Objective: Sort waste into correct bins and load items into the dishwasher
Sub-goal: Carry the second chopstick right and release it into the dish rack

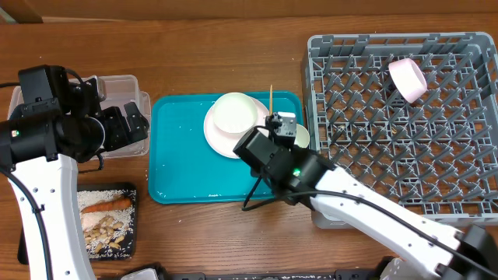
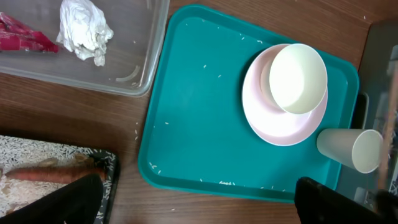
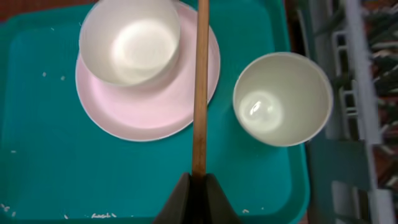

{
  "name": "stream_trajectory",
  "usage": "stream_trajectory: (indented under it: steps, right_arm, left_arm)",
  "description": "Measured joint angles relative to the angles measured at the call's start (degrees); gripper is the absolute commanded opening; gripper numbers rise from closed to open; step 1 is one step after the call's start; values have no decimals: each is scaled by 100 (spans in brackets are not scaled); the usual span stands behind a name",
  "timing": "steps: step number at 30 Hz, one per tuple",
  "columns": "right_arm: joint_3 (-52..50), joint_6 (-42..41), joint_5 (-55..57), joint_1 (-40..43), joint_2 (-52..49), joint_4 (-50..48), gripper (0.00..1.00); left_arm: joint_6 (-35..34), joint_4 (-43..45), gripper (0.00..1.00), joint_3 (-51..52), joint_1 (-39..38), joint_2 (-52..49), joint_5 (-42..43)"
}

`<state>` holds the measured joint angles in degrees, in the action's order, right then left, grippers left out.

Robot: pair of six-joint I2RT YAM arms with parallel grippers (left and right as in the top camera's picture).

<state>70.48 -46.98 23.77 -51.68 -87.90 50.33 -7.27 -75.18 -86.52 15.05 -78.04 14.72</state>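
Teal tray mid-counter, white bowl on plate. Right gripper over tray's right edge, chopstick poking past it. Pink bowl tilted in grey rack. Left side: clear tub, black tray with carrot, rice.

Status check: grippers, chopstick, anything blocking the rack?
Left gripper open, empty, by clear tub. Right gripper shut on chopstick over teal tray. White cup sits between it and rack.

On the serving tray, bowl sits on plate, cup beside; dish rack right.
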Motion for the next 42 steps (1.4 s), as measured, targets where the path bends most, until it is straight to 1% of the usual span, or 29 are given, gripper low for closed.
stream_trajectory:
  steps: [5,8,11,14,19,26,36,37,38,39,41,42]
  right_arm:
    - [433,557,304,326,450,516,4]
    - [525,1047,417,874,708,723,4]
    - [538,1460,393,1410,748,927,4]
    - [538,2028,103,1985,697,975,4]
    - [538,3051,-881,2715,396,970,4]
    - [538,3515,-1606,2992,-223,970,4]
    - [538,3650,-1801,2994,-662,1025,4]
    - [538,3652,-1801,2994,-667,1021,7]
    - [538,3648,-1799,2994,-667,1025,17]
    - [538,3635,-1801,2994,-667,1025,24]
    - [538,3663,-1840,2994,-667,1043,24]
    - [538,3683,-1851,2994,-667,1045,28]
  left_arm:
    - [0,0,100,0,0,0,-2]
    - [0,0,100,0,0,0,-2]
    - [0,0,100,0,0,0,-2]
    - [0,2,100,0,0,0,-2]
    - [0,0,100,0,0,0,-2]
    - [0,2,100,0,0,0,-2]
    - [0,2,100,0,0,0,-2]
    - [0,2,100,0,0,0,-2]
    - [0,2,100,0,0,0,-2]
    - [0,2,100,0,0,0,-2]
    - [0,0,100,0,0,0,0]
    - [0,2,100,0,0,0,-2]
